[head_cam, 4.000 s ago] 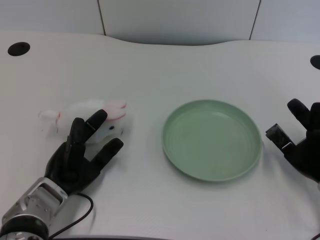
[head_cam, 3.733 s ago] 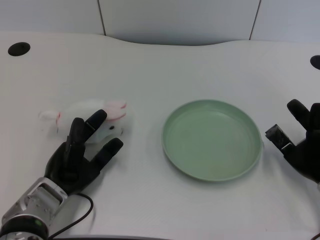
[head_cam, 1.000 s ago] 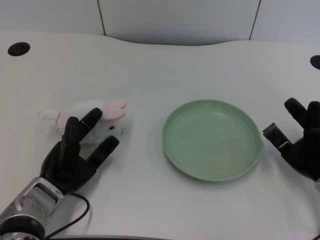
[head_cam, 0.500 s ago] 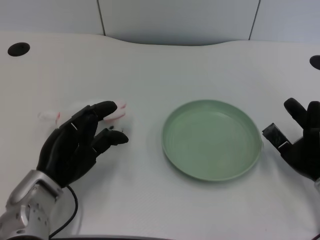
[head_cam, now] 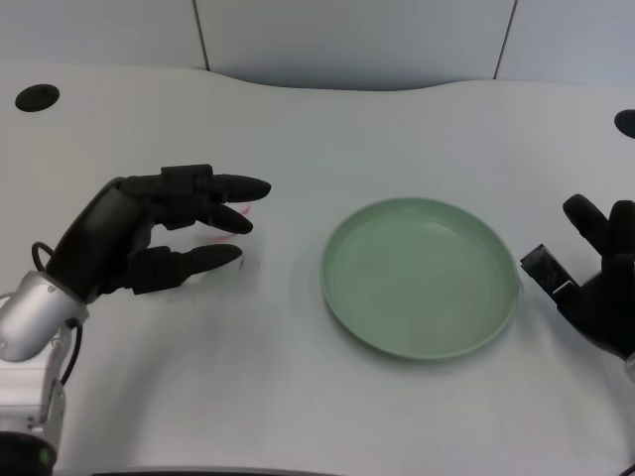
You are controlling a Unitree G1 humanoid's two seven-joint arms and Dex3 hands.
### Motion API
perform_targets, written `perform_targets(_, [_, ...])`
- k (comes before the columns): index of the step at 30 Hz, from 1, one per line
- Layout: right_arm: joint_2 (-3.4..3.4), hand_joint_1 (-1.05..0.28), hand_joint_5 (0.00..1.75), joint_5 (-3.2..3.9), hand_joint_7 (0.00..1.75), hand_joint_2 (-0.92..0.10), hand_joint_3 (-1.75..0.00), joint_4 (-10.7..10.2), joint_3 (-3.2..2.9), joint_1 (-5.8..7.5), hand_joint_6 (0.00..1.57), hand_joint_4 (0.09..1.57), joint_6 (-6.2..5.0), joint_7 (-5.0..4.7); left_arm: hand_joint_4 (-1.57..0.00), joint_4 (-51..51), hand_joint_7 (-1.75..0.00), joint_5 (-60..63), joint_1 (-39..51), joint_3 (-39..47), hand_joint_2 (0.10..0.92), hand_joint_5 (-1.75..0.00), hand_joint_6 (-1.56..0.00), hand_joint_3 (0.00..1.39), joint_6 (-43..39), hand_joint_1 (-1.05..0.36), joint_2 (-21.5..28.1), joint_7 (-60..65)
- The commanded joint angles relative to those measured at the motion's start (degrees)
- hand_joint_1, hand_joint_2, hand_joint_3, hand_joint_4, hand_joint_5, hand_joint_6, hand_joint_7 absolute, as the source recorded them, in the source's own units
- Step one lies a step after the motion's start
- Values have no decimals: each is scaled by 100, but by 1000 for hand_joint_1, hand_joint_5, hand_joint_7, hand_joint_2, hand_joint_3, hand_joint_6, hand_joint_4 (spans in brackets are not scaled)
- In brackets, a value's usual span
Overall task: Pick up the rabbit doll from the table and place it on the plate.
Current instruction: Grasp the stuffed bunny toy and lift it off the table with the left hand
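The white rabbit doll [head_cam: 236, 212] with pink ears lies on the table at the left. My left hand [head_cam: 149, 240] covers nearly all of it, and only a sliver of pink ear shows between the fingers. The fingers reach out to the right above the doll, with the thumb lower down and apart from them. Whether any of them touch the doll is hidden. The light green plate [head_cam: 421, 205] sits to the right of the doll with nothing on it, about a hand's width from the fingertips.
My right hand [head_cam: 603, 288] hovers at the right edge, just past the plate. Dark round holes sit in the tabletop at the far left [head_cam: 37, 97] and far right [head_cam: 626, 122]. A grey wall runs behind the table's curved back edge.
My left hand rose from the table in front of the doll, swung up and over it, and turned so its fingers point right. The doll and the plate stayed in place.
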Motion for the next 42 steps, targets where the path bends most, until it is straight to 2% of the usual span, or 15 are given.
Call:
perform_targets(1, [-84,-648,1746,-8,1746,-921,-330,-65,-35,29,504,585,1,-29,-495,499,-24,334,-330,-132,921,-526,-651,104,-662,-716,336,323])
perform_targets(2, [-87,-649,1746,-15,1746,-921,-330,-57,-32,28,504,585,-8,-30,-496,729,-22,847,-552,-247,921,-520,-650,105,-933,-717,556,744])
perform_targets(4, [-91,-649,1746,-14,1746,-921,-321,-44,-34,24,515,594,-7,-20,-442,1179,-6,1781,-950,-493,921,-355,-554,122,-1362,-754,925,1589])
perform_targets(6, [-92,-648,1746,-12,1746,-921,-318,-40,-36,23,519,597,-4,-15,-423,1485,-1,2190,-1135,-659,921,-304,-522,128,-1587,-763,1063,2094])
perform_targets(7, [-93,-648,1746,-16,1746,-921,-317,-40,-33,24,520,598,-1,-28,-422,1842,-1,2719,-1449,-946,921,-295,-518,129,-1417,-764,1201,2688])
perform_targets(8, [-94,-651,1746,-19,1744,-921,-309,-40,-32,26,517,600,1,-37,-325,2133,-1,3128,-1696,-1185,921,-208,-431,149,-1293,-829,1307,3172])
perform_targets(10, [-98,-651,1746,-14,1743,-921,-304,-30,-35,25,516,601,3,-24,-274,2640,-1,3751,-2104,-1614,921,-146,-379,163,-1045,-877,1430,4030])
perform_targets(13, [-99,-648,1746,-11,1742,-921,-305,-25,-38,24,517,602,3,-15,-257,3003,-1,4021,-2318,-1947,921,-113,-359,169,-1051,-901,1465,4643])
perform_targets(14, [-103,-648,1746,-13,1741,-921,-305,-38,-38,38,518,602,-1,-19,-257,3276,-1,4160,-2521,-2121,921,-110,-358,170,-678,-903,1381,4791])
perform_targets(16, [-107,-649,1746,-14,1744,-921,-296,-55,-38,55,522,597,-7,-25,-179,3637,-2,4309,-2785,-2378,921,-54,-250,239,-203,-1013,1272,4993])
perform_targets(18, [-126,-647,1746,-6,1745,-921,-294,-40,-44,47,523,596,9,6,-99,3878,-1,4321,-2908,-2523,921,-20,-160,278,179,-1040,1116,4952])
perform_targets(21, [-135,-643,1746,-3,1745,-921,-294,-31,-48,42,524,596,16,20,-54,3981,-1,4262,-2960,-2647,921,-4,-112,302,333,-1047,1055,4948])
perform_targets(25, [-142,-659,1746,-12,1720,-921,-289,-20,-56,13,566,627,-42,-29,-32,4187,0,4043,-2926,-2613,921,0,-48,299,993,-1048,733,4367])
perform_targets(38, [-141,-661,1746,-12,1695,-921,-288,-19,-57,12,588,632,-43,-29,-26,4169,0,3911,-2929,-2703,921,0,-38,297,1049,-1048,735,4316])
perform_targets(42, [-94,-653,1746,0,1696,-921,-313,-124,-32,86,568,619,3,17,-2,4367,1,4104,-2709,-2948,921,0,-2,263,2276,-1048,169,3625])
